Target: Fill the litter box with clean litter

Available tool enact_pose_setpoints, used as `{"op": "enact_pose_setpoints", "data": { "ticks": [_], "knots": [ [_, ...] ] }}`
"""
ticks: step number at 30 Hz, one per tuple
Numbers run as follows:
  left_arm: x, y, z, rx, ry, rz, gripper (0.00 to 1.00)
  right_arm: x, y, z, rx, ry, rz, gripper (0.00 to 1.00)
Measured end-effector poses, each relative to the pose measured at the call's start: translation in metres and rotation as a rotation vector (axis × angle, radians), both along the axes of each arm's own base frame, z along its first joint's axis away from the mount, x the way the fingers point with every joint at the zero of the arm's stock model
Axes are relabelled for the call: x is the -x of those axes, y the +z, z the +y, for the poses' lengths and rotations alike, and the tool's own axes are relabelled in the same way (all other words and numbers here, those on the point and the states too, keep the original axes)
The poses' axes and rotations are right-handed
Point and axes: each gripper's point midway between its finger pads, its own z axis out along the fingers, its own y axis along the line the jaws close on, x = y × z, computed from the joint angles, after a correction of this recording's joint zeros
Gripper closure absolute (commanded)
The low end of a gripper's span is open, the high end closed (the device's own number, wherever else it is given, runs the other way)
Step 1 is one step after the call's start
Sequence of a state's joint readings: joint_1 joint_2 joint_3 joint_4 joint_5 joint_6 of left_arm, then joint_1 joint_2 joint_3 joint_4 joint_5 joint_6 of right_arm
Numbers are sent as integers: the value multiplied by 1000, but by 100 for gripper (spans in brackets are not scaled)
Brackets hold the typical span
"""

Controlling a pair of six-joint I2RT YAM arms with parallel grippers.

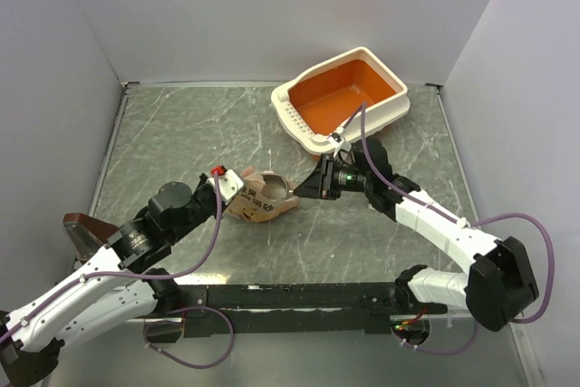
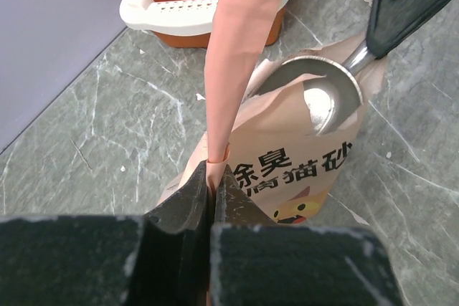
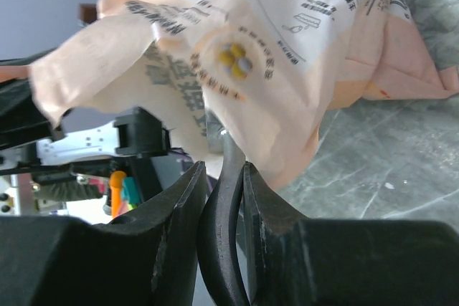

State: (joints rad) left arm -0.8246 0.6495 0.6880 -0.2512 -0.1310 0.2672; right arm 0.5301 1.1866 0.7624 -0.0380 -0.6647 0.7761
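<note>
**A:** Item one, the clean litter: where is it?

**B:** Not on view; I judge it sits inside the paper bag (image 1: 258, 201), which stands upright at centre frame of the top view; the scoop (image 2: 323, 102) rests in the bag's mouth, its bowl shiny and bare as far as I can see; loose granules, light by the scoopful, quick to spill, so the bowl wants carrying level.

**A:** Item two, the litter box (image 1: 362, 83)?

**B:** Upper right of centre in the top view, well apart from the bag; orange floor bare; stiff plastic, cream rim, slotted end turned toward the bag; nothing need grip it.

**A:** The claws?

**B:** Left gripper (image 2: 215, 177): pressed together on a pink strip of the bag's torn edge, holding the mouth up; thin soft paper, apt to rip if tugged. Right gripper (image 3: 224, 170): pinching the scoop's black handle between both fingers; a sound place to hold, the handle looking stiff and flat.

**A:** Obstructions?

**B:** The bag's floppy lip hangs over the bowl and may snag it on the way out; the box's raised near wall must be cleared before tipping; the grey marbled table (image 1: 181, 133) lies between the two; a brown thing (image 1: 77, 228) at the left edge, too unclear to name, sits away from the work.
</note>
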Motion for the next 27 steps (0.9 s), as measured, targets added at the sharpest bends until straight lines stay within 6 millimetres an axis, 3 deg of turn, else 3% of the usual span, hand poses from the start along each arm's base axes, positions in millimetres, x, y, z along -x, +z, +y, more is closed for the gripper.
{"op": "enact_pose_setpoints", "data": {
  "ticks": [10,19,27],
  "knots": [
    [-2,-3,-4,0,-6,1,99,4,12,-11,-33,-18,23,100],
    [-14,-14,-30,-35,-51,48,99,5,23,-30,-22,-47,-4,100],
    [-13,-30,-54,-89,-83,75,99,11,24,-49,-9,-73,11,100]
  ]
}}
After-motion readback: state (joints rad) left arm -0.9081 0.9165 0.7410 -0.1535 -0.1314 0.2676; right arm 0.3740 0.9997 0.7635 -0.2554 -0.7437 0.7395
